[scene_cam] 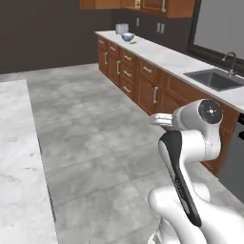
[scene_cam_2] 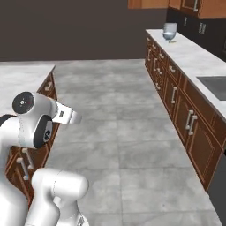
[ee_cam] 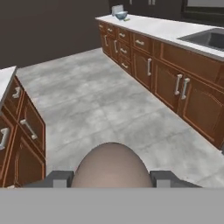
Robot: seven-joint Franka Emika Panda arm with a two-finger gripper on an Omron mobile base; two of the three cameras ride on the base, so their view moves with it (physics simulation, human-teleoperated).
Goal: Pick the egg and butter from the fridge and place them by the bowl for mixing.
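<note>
No legible writing or labels anywhere. The egg [ee_cam: 112,165], brownish-grey, sits clamped between the two dark fingers [ee_cam: 60,179], rounded end facing away from the hand; long axis cannot be judged. Far ahead of the fingers, the bowl [ee_cam: 121,16] rests on the countertop [ee_cam: 162,29], well apart from the egg.

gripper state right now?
Gripper: closed on the egg, held between its fingertips.
</note>
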